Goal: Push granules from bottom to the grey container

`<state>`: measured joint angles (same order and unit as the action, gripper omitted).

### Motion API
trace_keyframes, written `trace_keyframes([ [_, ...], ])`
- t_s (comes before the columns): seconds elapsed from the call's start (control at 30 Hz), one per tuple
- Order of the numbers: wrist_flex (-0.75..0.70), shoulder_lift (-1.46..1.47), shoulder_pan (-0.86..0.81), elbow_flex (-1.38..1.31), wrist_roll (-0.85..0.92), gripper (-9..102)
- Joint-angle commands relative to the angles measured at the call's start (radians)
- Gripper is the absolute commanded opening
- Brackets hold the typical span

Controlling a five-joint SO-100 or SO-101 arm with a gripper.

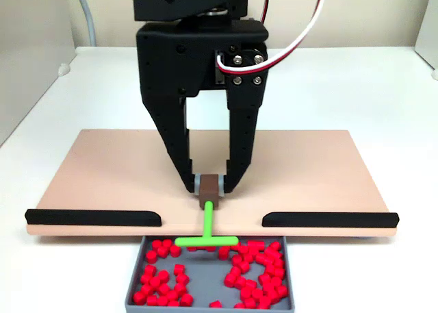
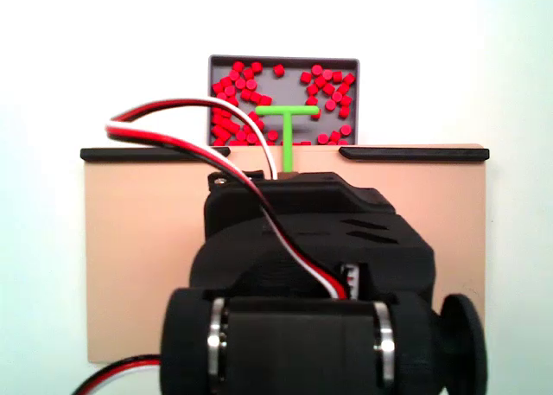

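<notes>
Many red granules (image 1: 256,268) (image 2: 235,92) lie inside the grey container (image 1: 135,279) (image 2: 285,61), in a left cluster and a right cluster with a bare strip between. The container sits against the tan board's (image 1: 102,169) (image 2: 138,257) edge, at the gap between two black strips. My black gripper (image 1: 209,185) is shut on the brown handle block (image 1: 209,186) of the green T-shaped pusher (image 1: 206,239) (image 2: 286,111). The pusher's crossbar hangs over the container's edge nearest the board. In a fixed view from behind, the arm (image 2: 311,265) hides the fingers.
Black strips (image 1: 92,218) (image 1: 330,219) line the board's edge on either side of the gap. White table (image 1: 342,87) surrounds the board. Red, white and black wires (image 1: 301,39) (image 2: 173,127) loop off the arm.
</notes>
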<state>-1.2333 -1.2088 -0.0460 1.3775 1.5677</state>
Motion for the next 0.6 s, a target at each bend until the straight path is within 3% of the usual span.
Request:
trace_keyframes([
  [0.0, -0.017, -0.083, -0.005, -0.058, 0.000, 0],
  [0.33, -0.175, -0.247, -0.012, -0.044, -0.011, 0],
  [0.57, -0.219, -0.456, 0.002, 0.153, -0.008, 0],
])
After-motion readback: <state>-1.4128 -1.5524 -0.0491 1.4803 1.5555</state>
